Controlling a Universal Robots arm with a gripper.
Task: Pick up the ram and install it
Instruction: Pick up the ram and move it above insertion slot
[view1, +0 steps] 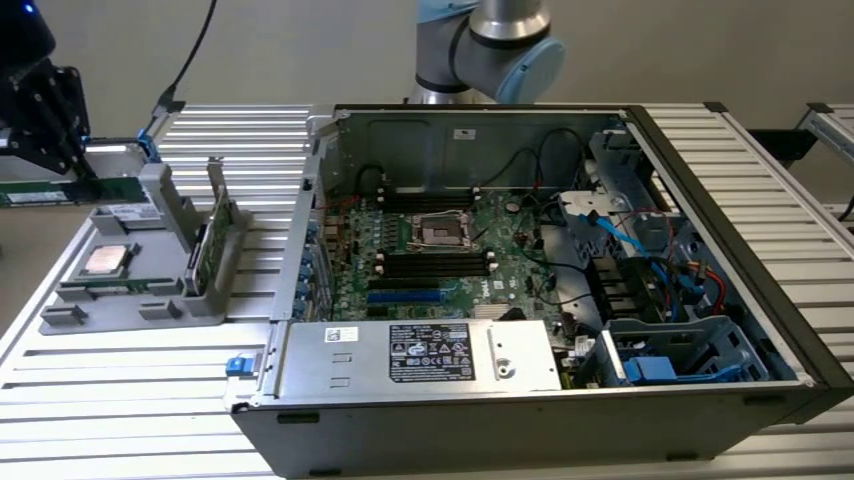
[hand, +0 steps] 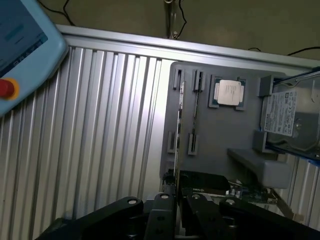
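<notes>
One ram (view1: 60, 191) is hanging in my gripper (hand: 179, 199) — its fingers are squeezing it, narrow — near the grey tray (view1: 60, 318).

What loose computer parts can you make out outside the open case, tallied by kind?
Ram sticks: 2
Processor chip: 1
Hard drive: 1
Upright green circuit board: 1
Total: 5
</notes>
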